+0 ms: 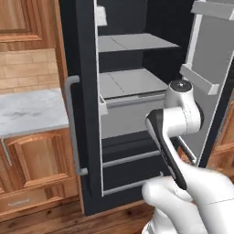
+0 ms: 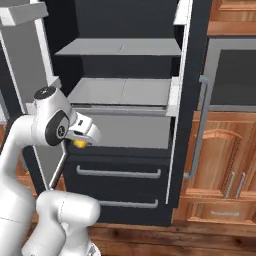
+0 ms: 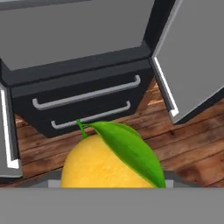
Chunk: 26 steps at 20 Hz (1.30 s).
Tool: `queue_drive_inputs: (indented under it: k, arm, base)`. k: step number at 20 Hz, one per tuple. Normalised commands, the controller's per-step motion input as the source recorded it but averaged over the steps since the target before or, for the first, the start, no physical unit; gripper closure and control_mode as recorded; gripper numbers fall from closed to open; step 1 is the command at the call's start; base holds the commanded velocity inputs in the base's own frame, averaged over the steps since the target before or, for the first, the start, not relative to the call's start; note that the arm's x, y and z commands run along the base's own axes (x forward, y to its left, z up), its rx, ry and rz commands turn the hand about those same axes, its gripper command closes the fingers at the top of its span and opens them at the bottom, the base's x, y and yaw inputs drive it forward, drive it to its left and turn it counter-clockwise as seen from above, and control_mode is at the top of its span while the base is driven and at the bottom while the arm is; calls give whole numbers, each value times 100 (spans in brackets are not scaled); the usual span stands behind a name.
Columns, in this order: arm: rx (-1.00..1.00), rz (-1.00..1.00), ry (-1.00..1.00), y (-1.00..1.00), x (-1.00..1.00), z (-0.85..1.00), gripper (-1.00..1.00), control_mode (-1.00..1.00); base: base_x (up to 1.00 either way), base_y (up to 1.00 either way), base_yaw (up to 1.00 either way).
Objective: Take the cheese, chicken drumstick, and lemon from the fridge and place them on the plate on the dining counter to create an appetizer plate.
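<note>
**Lemon held in front of the open fridge**

The hand view is showing what the base cameras barely reveal: the lemon (image 3: 103, 164) sitting right at the gripper, bright yellow with a finely pebbled skin, a thin green stem and one smooth green leaf (image 3: 129, 151) curling over it. In the right base view the lemon (image 2: 79, 143) is appearing only as a small yellow patch under the gripper (image 2: 82, 136), which is clasping it, hovering before the lower part of the fridge (image 2: 125, 95). In the left base view the arm's own links are covering the hand, but that view is giving a marble-topped wall counter (image 1: 27, 112) on wooden cabinets (image 1: 39, 162) to the left of the fridge (image 1: 84, 91).

Counting: one lemon; two light grey flat shelves (image 2: 122, 91) standing inside the dark cabinet; two lower drawers (image 2: 117, 172), each carrying one grey bar handle; two doors swinging open, the outer one bearing a long grey bar handle (image 2: 197, 130). The doors' inner faces are plain grey with white bins (image 1: 199, 80).

Below, the hand view is showing plank wooden flooring (image 3: 175, 140), reddish brown with visible grain.
</note>
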Motion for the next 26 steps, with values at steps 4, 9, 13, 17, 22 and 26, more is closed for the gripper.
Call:
queue_drive_inputs:
  k: [4,9,13,17,22,26]
  arm:
    - [0,0,0,0,0,0,100,100]
    - [0,0,0,0,0,0,100,100]
    - [0,0,0,0,0,0,100,100]
    - [0,0,0,0,0,0,100,100]
    - [0,0,0,0,0,0,100,100]
    - [0,0,0,0,0,0,100,100]
  base:
    - [-15,0,-77]
    - [-36,0,-74]
    - [-44,-12,-66]
    - [-35,-46,-58]
    - [-4,-70,-52]
    - [36,-85,-47]
